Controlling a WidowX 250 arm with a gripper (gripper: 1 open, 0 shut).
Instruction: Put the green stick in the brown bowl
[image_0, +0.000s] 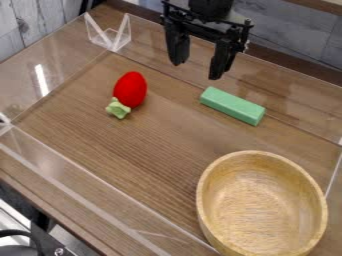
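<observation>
- The red strawberry toy (130, 88) with its small green leaf lies on the wooden surface (94, 140), down and to the left of the gripper; it is no part of the task and sits well apart from the stick.
- The gripper (198, 58) hangs above the far part of the surface, pointing straight down, its dark fingers spread wide apart with nothing between them.
- The green stick (233, 105) lies flat on the surface just below and slightly right of the gripper, its long side running diagonally from upper left to lower right. Nothing touches it.
- The brown bowl (214, 190) stands empty, far below and to the right of the gripper at the near corner, beyond the stick and apart from it.
- Step in hand, as I judge it: the approach to the stick, with the pick not yet made.
- The next move calls for shifting a little right, lining the fingers across the stick's narrow width, descending and closing on it before carrying it to the bowl.
</observation>
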